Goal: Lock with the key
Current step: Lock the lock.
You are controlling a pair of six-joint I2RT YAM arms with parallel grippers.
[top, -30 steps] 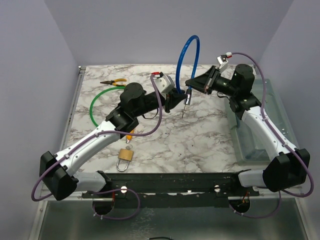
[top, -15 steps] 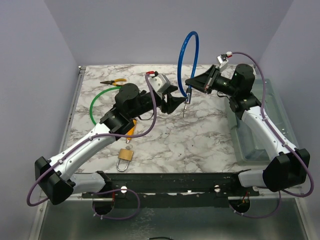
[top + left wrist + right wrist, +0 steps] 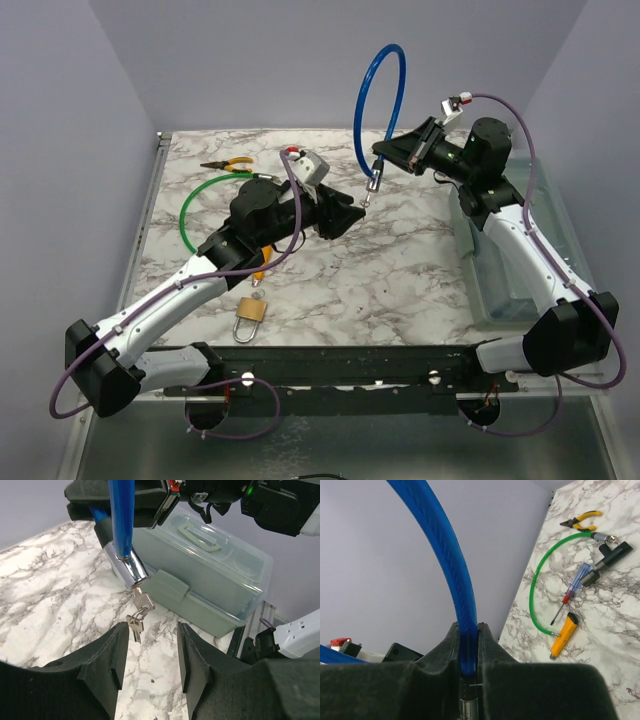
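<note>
Right gripper (image 3: 468, 630): clamped on blue cable lock (image 3: 447, 555); keyhole not discernible. Left gripper (image 3: 150, 635): fingers wide, near dangling keys (image 3: 136, 616).

- The blue cable (image 3: 122, 515) runs off the top edge in both wrist views.
- In the right wrist view its lower end sinks from our sight between the fingers of the right gripper (image 3: 468, 630).
- We cannot read the teeth of the keys (image 3: 138, 616): too small.
- From above, the left arm (image 3: 180, 290) covers part of the green cable (image 3: 198, 188) and a small part of an orange tool (image 3: 260, 268).
</note>
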